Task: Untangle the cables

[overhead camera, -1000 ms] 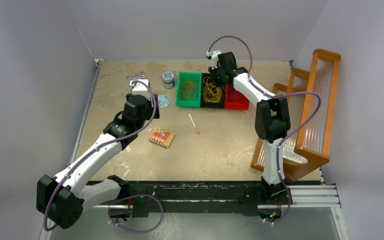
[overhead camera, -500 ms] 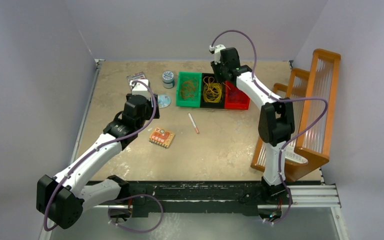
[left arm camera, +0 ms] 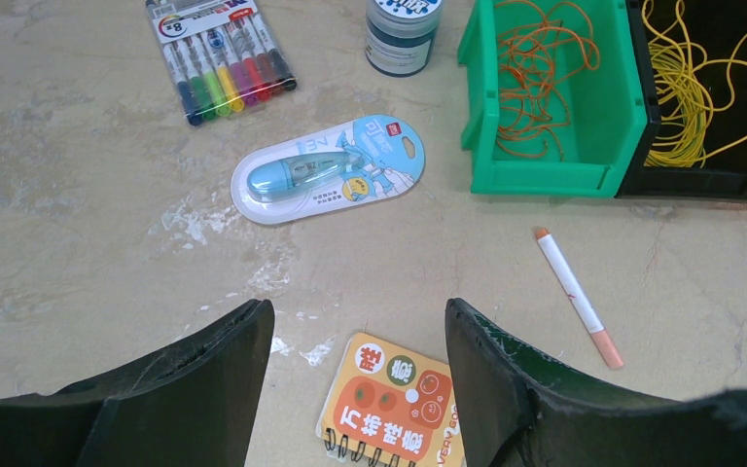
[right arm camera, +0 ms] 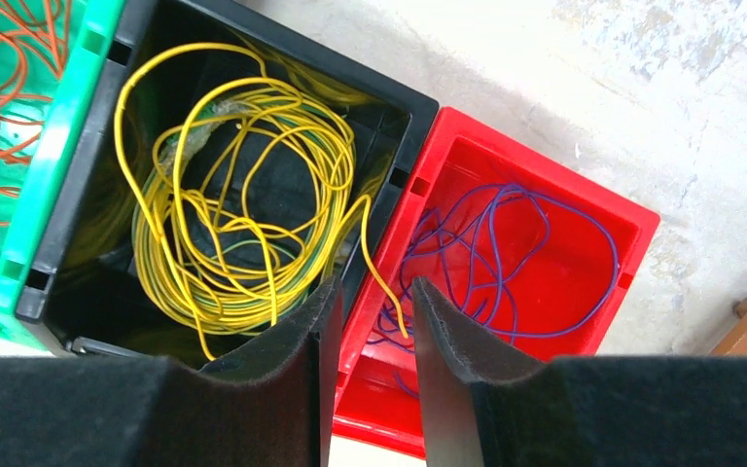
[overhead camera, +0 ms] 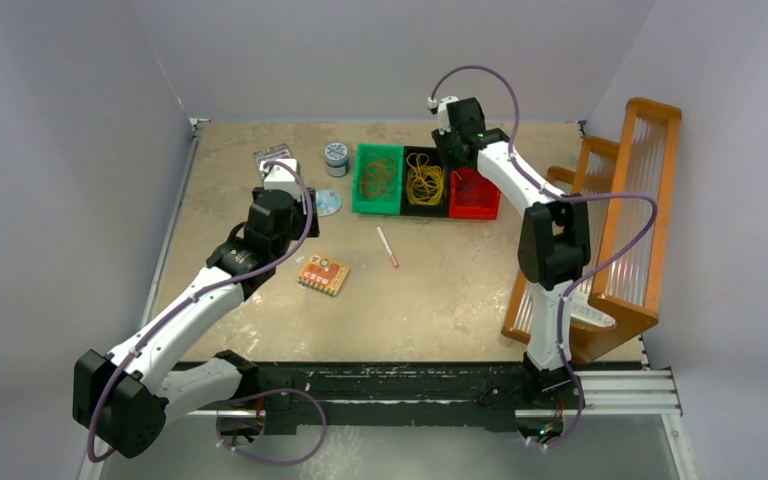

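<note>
The cables lie sorted in three bins side by side at the back of the table. Orange ones point(left arm camera: 535, 68) fill the green bin point(overhead camera: 364, 196), and a yellow coil point(right arm camera: 243, 195) sits in the black bin point(right arm camera: 404, 117). Purple loops point(right arm camera: 506, 253) rest in the red bin point(right arm camera: 632, 243). One yellow end point(right arm camera: 384, 282) hangs over the red bin's wall. My right gripper point(right arm camera: 374, 287) hovers over that wall, open by a narrow gap, holding nothing. My left gripper point(left arm camera: 358, 316) is open wide above an orange notebook point(left arm camera: 399, 404), well short of the bins.
A marker pack point(left arm camera: 219, 53), a packaged correction tape point(left arm camera: 326, 170) and a blue jar point(left arm camera: 402, 29) lie left of the bins. A white pen point(left arm camera: 576, 295) lies in front of them. A wooden rack point(overhead camera: 620, 220) stands along the right edge.
My right gripper has shifted right, from above the black bin to the red bin's edge, and its jaws have parted a little. The left arm has not moved.
</note>
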You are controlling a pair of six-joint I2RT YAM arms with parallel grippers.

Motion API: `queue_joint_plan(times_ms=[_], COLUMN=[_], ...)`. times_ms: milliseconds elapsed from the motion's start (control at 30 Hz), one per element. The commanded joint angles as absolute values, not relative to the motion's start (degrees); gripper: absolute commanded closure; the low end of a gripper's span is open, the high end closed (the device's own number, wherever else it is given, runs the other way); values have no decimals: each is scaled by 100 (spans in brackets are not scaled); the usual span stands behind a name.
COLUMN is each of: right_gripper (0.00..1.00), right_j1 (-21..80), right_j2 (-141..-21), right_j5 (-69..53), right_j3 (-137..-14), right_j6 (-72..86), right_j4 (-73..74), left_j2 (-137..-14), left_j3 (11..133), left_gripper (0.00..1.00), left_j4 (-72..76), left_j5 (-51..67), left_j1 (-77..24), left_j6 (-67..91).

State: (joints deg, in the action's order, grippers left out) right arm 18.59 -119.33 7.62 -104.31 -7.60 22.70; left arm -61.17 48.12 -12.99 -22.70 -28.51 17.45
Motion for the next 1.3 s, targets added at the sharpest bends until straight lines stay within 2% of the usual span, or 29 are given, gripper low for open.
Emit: queue_joint_plan(times_ms=[0,500,833,1267], right_gripper=[64,73,99,100], right_j1=[1837,1793,1793,1824], right_j2=[-12001,-12323,-12342,-12260], right_j5=[776,625,527,-375], right_j3=[-10728,-10814,-10881,-10734], right_j6=[-853,-911,-918,-854], right_j4=[2543,2583,2601,2386], left_j2=[-6073,-6065,-6075,-6064], left_j3=[5063,5068,5079,5071], left_gripper=[36,36,36,36], left_j4=[-1193,-1194,-1186,-1199], left_j5=[-2226,-2215,-2191,-2215], left_j1=[-2815,-2813,-2813,-2813], left_j6=[1811,1814,1811,1811])
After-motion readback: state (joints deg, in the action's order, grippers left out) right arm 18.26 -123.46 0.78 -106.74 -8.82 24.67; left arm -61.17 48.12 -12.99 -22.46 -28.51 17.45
